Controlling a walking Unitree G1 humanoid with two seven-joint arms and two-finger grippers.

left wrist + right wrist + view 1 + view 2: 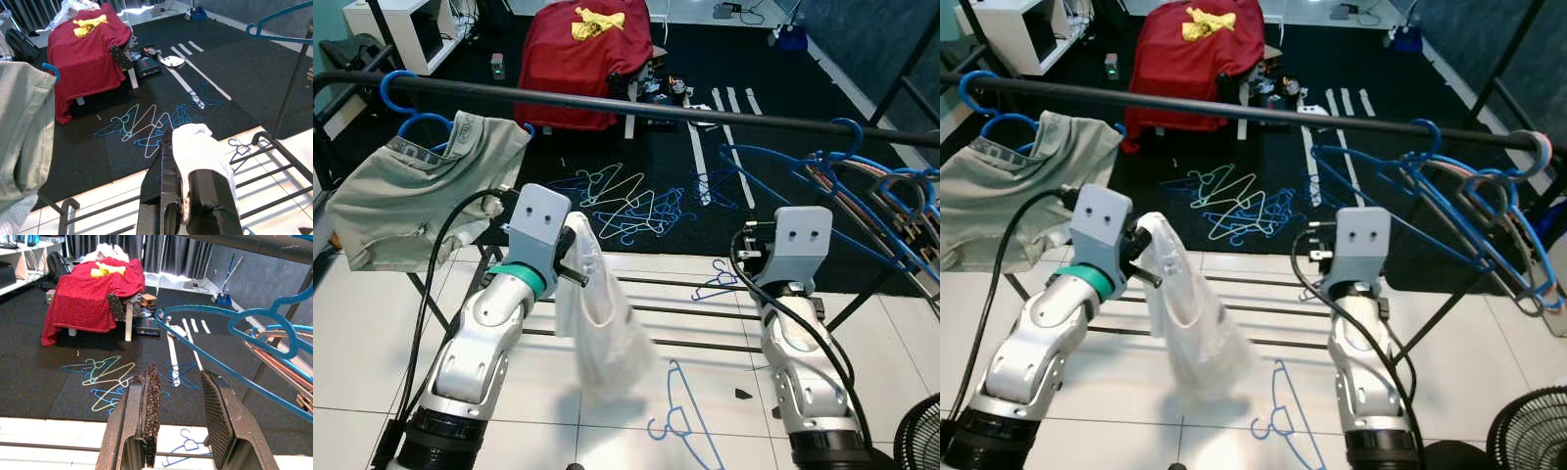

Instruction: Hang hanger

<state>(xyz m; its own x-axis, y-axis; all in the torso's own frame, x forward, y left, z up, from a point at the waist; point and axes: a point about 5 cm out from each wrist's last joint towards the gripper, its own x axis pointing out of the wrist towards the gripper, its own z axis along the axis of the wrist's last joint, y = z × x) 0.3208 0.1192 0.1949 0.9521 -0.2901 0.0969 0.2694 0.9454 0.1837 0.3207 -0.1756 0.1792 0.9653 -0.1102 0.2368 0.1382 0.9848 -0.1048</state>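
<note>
**A:** What did the left gripper [188, 196] have hold of?

**B:** Its two black fingers were closed on a white garment [602, 323]. The cloth bunched up over the fingertips and sagged below them like a limp bag. It looked light and soft, with no stiffness at all, so it would swing and slump with any move. I could not tell whether a hanger sat inside it; the folds hid that.

**A:** And the right gripper [178, 416]?

**B:** Its fingers stood apart with nothing between them. Just beyond its fingertips ran the shoulder of a blue hanger [230, 352], one of a bunch hooked on the black rail [636, 103]. Thin, stiff plastic, probably light and a little slick; my guess was that the neck under the hook would give the firmest hold.

**A:** What lay around the jaws, going outward?

**B:** Below both grippers, a loose blue hanger [680, 416] lay on the white tiles. Ahead of them were the low bars of the rack's base. Above and ahead, the rail crossed the scene. Beyond the left gripper, on its outer side, a grey-green garment [406, 191] hung from the rail on a blue hanger. Further out, a tangle of hangers [626, 201] was scattered on the dark mat, and furthest off stood a red-draped stand [582, 59].

**A:** Anything in the way?

**B:** The crowded hangers beside the right gripper could snag, and the grey-green garment left limited free rail beside the left one.
</note>
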